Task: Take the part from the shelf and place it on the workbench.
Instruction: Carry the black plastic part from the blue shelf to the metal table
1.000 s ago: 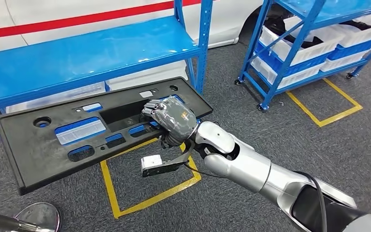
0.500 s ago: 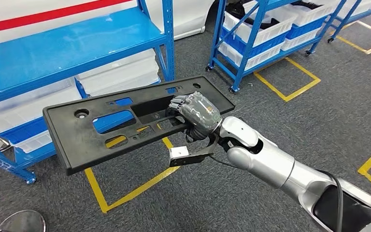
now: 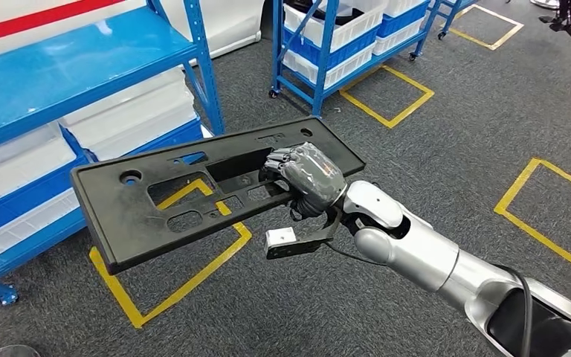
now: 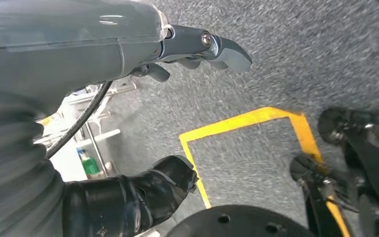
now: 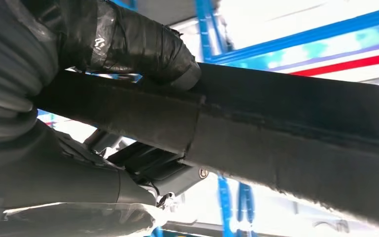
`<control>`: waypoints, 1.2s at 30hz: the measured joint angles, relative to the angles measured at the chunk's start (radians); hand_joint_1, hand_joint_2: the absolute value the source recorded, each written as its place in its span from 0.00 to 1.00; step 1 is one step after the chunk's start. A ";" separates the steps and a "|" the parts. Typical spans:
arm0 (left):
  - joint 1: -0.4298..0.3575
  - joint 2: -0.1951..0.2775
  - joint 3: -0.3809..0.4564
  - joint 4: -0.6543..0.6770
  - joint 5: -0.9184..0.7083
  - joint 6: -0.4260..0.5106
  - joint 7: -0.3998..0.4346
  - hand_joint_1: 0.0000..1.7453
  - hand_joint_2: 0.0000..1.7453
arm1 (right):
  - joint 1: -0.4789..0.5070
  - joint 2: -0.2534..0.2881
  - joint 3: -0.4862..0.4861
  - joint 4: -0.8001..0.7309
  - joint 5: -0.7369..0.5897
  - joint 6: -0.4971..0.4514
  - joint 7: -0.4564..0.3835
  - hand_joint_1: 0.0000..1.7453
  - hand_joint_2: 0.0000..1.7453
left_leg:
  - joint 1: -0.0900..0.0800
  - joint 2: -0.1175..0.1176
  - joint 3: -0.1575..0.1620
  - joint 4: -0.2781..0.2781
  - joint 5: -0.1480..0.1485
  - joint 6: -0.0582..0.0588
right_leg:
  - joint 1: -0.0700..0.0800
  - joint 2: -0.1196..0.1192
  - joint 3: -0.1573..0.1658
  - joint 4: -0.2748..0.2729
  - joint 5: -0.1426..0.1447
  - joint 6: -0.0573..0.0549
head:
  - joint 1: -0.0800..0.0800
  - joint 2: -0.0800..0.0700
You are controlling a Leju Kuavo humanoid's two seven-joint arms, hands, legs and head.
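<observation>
A long flat black plastic part (image 3: 156, 212) with several cut-outs hangs in the air over the grey floor, away from the blue shelf (image 3: 59, 71). My right hand (image 3: 306, 178) grips it through the large middle opening, fingers curled over the bar. In the right wrist view the taped thumb (image 5: 143, 47) presses on the part's edge (image 5: 286, 128). My left hand (image 4: 128, 123) hangs over the floor with its fingers apart and nothing in them.
The blue shelf at the left holds white bins (image 3: 130, 111) on its lower level. A second blue rack with white and blue bins (image 3: 334, 37) stands behind. Yellow tape squares (image 3: 171, 282) mark the grey carpet. A person's feet (image 3: 565, 15) show at the far right.
The whole view has swung to the right: the shelf has slid left and more floor shows. The part stays in my right hand, now off the shelf.
</observation>
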 joint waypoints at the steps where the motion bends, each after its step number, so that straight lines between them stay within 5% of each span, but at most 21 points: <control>1: 0.000 0.000 0.000 0.000 0.000 0.000 0.000 0.00 1.00 | 0.000 -0.002 0.000 0.000 0.000 0.000 0.000 1.00 1.00 | 0.002 -0.021 -0.008 0.017 -0.022 -0.005 | -0.002 0.007 -0.005 -0.007 0.009 -0.010 | 0.000 0.000; 3: 0.001 0.000 0.000 0.000 0.000 0.000 0.000 0.00 1.00 | -0.001 -0.003 0.000 -0.001 0.000 0.000 0.000 1.00 1.00 | 0.006 -0.079 -0.037 0.110 -0.108 -0.011 | -0.005 0.020 -0.023 -0.011 0.028 -0.026 | 0.000 0.000; 5: 0.004 0.000 0.000 0.001 0.000 0.000 0.000 0.00 1.00 | 0.001 -0.003 0.000 -0.002 0.000 0.001 0.000 1.00 1.00 | 0.006 -0.104 -0.069 0.243 -0.186 -0.013 | -0.003 0.039 -0.050 -0.004 0.044 -0.033 | 0.000 0.000; 7: 0.005 0.000 0.000 0.001 0.000 0.000 0.000 0.00 1.00 | 0.003 -0.003 0.000 -0.002 0.000 0.002 0.000 1.00 1.00 | 0.006 -0.107 -0.061 0.287 -0.190 -0.013 | -0.001 0.062 -0.078 0.008 0.058 -0.031 | 0.000 0.000; 9: 0.004 0.000 0.000 0.001 0.000 0.003 0.000 0.00 1.00 | 0.003 -0.003 0.000 -0.002 0.000 0.004 0.000 1.00 1.00 | 0.007 -0.120 0.013 0.192 -0.139 -0.009 | -0.003 0.084 -0.105 0.023 0.069 -0.024 | 0.000 0.000; 11: 0.002 0.001 0.000 0.001 0.001 0.008 0.001 0.00 1.00 | 0.002 -0.003 -0.001 -0.002 0.000 0.008 0.000 1.00 1.00 | 0.008 -0.165 0.094 0.063 -0.114 -0.001 | -0.006 0.104 -0.129 0.038 0.080 -0.014 | 0.000 0.000; 13: 0.002 0.001 0.000 0.001 0.002 0.012 0.004 0.00 1.00 | 0.001 -0.003 -0.001 -0.003 0.002 0.014 0.001 1.00 1.00 | 0.006 -0.190 0.121 0.009 -0.115 0.004 | -0.010 0.122 -0.142 0.041 0.096 -0.001 | 0.000 0.000; 16: -0.001 0.002 0.000 0.001 0.004 0.016 0.011 0.00 1.00 | 0.000 0.001 -0.001 -0.002 0.010 0.023 0.009 1.00 1.00 | 0.005 -0.154 0.111 -0.006 -0.089 0.015 | -0.013 0.134 -0.156 0.045 0.099 0.017 | 0.002 0.000; 20: 0.000 0.012 0.000 0.002 0.011 0.008 0.012 0.00 1.00 | -0.017 0.058 0.004 0.006 0.046 0.032 0.067 1.00 1.00 | 0.002 -0.091 0.064 -0.014 -0.045 0.032 | -0.013 0.058 -0.214 0.229 -0.066 0.027 | 0.008 0.000; 22: 0.000 0.014 0.000 0.002 0.001 0.004 0.004 0.00 1.00 | -0.010 0.062 0.007 0.004 0.026 0.024 0.072 1.00 1.00 | -0.003 -0.061 0.032 -0.008 -0.027 0.032 | -0.022 0.044 -0.207 0.305 -0.071 0.034 | 0.007 0.000; 24: 0.000 0.014 0.000 0.002 -0.005 0.004 -0.004 0.00 1.00 | 0.001 0.035 0.007 -0.005 -0.003 0.020 0.047 1.00 1.00 | -0.004 -0.043 -0.002 0.003 -0.011 0.030 | -0.029 0.030 -0.140 0.267 -0.015 0.039 | 0.007 0.000; 27: 0.001 0.012 0.000 0.003 -0.005 0.009 -0.004 0.00 1.00 | 0.003 0.007 -0.003 -0.013 -0.012 0.033 0.029 1.00 1.00 | -0.004 -0.020 -0.031 0.016 0.010 0.015 | -0.018 -0.026 0.005 0.070 -0.031 0.031 | 0.008 0.000; 28: 0.002 0.010 0.000 0.004 -0.004 0.010 -0.002 0.00 1.00 | -0.001 0.005 -0.007 -0.015 -0.011 0.039 0.028 1.00 1.00 | -0.003 -0.009 -0.031 0.016 0.017 0.009 | -0.010 -0.034 0.026 0.029 -0.045 0.026 | 0.008 0.000; 30: 0.003 0.008 0.000 0.005 -0.001 0.013 0.006 0.00 1.00 | -0.010 0.004 -0.012 -0.019 -0.007 0.050 0.029 1.00 1.00 | 0.001 0.011 -0.031 0.012 0.029 -0.004 | -0.002 -0.017 0.021 0.012 -0.032 0.012 | 0.008 0.000; 32: 0.000 0.007 0.000 0.006 0.003 0.013 0.012 0.00 1.00 | -0.020 0.011 -0.012 -0.019 -0.005 0.059 0.032 1.00 1.00 | 0.006 -0.018 -0.046 0.037 -0.005 -0.015 | -0.002 0.001 0.002 0.003 -0.010 -0.006 | 0.007 0.000; 33: 0.000 0.007 0.000 0.006 0.007 0.012 0.012 0.00 1.00 | -0.024 0.020 -0.011 -0.019 -0.001 0.063 0.038 1.00 1.00 | 0.007 -0.046 -0.059 0.074 -0.048 -0.019 | -0.004 0.009 -0.011 0.000 0.002 -0.015 | 0.007 0.000; 35: 0.003 0.010 0.000 0.006 0.015 0.008 0.007 0.00 1.00 | -0.033 0.053 -0.008 -0.013 0.012 0.069 0.061 1.00 1.00 | 0.008 -0.093 -0.091 0.192 -0.143 -0.021 | 0.001 0.031 -0.039 0.001 0.027 -0.029 | 0.007 0.000; 36: 0.005 0.012 0.000 0.006 0.017 0.006 0.007 0.00 1.00 | -0.036 0.071 -0.004 -0.008 0.020 0.069 0.074 1.00 1.00 | 0.007 -0.101 -0.101 0.251 -0.164 -0.020 | 0.004 0.045 -0.053 0.001 0.039 -0.032 | 0.007 0.000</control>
